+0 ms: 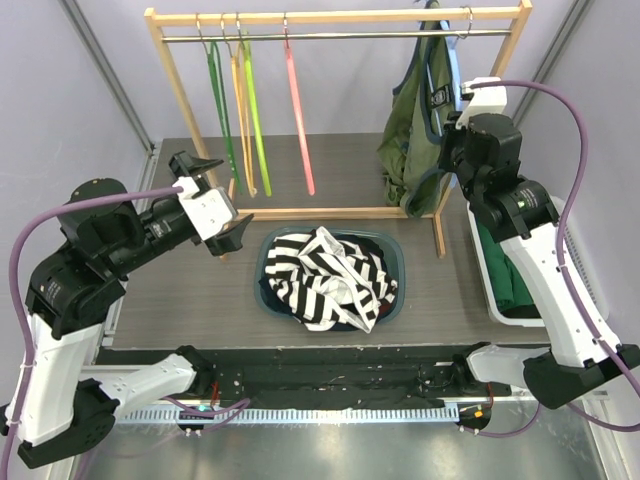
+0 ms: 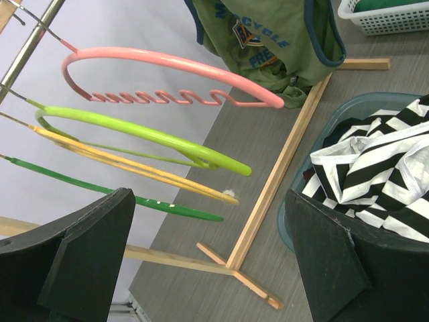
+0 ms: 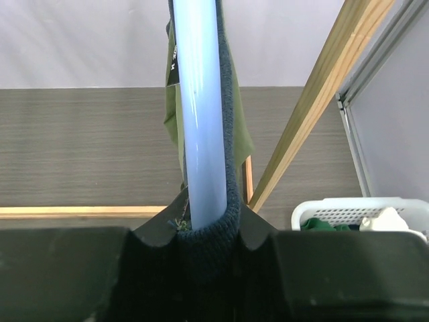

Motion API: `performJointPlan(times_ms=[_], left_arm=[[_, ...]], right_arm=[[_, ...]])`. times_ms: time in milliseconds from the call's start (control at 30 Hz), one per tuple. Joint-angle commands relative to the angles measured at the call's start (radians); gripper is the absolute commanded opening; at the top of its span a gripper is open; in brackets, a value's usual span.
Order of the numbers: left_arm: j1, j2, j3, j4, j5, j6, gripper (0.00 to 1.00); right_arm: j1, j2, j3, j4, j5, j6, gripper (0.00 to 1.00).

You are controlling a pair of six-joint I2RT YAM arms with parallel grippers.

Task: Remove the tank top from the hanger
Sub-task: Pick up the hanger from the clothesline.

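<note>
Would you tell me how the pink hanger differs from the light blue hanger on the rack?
The pink hanger is bare, while the light blue hanger carries the olive tank top. The pink hanger hangs free; the light blue hanger is pinched, along with the strap, by the right gripper. The pink hanger sits mid-rail, the light blue hanger near the right end. Both hang from the metal rail.
</note>
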Motion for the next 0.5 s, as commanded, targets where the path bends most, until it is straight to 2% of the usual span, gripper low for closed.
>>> performJointPlan(times_ms=[0,467], left_arm=[[0.008,0.004,-0.002,0.032,0.002,0.005,1.0],[0.008,0.003,0.01,0.027,0.004,0.011,0.99]], right_arm=[[0.0,-0.004,0.077,0.215,-0.006,-0.051,0.01],[-0.042,0.148,0.205,0.183,-0.119,-0.004,0.01]])
